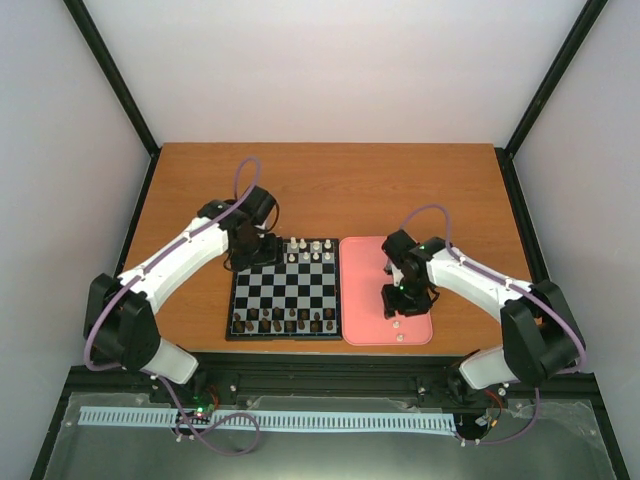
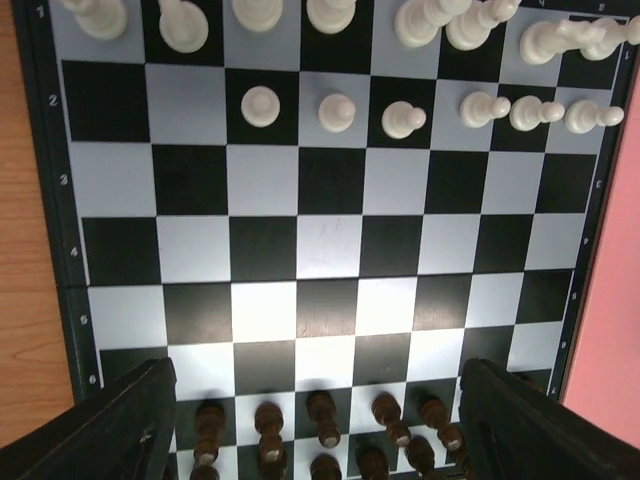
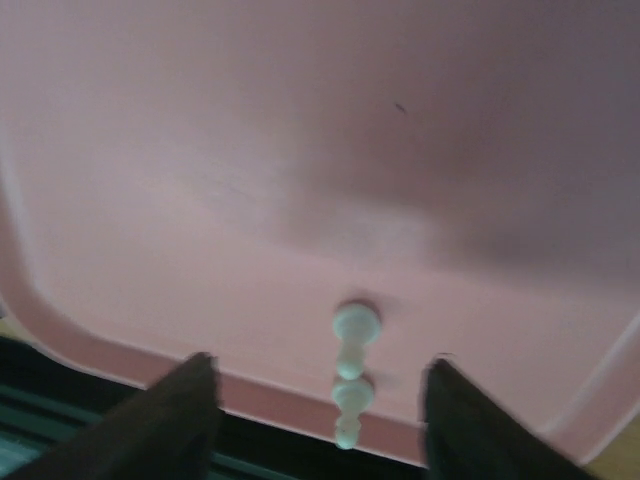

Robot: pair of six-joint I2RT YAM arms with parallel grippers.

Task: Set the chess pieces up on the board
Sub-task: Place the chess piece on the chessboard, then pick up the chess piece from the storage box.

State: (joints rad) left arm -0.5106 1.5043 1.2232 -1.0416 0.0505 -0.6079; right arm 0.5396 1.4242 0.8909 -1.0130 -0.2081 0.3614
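Right claw [image 3: 320, 362] gapes over pawns [image 3: 355, 326] in tray [image 3: 200, 200].

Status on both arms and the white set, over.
Left gripper open, empty, at the board far edge. Right gripper open above two white pawns on the pink tray. Six pawns in the pawn row, two squares bare. Nothing seen blocking.

There is one board [image 1: 290, 290] and one pink tray [image 1: 360, 290]. Six white pawns [image 2: 337, 112] and eight bigger white pieces [image 2: 258, 14] are on the board. Two more white pawns [image 3: 354, 328] are in the tray. The brown pieces [image 2: 322, 415] are partly hidden, so their number cannot be told.
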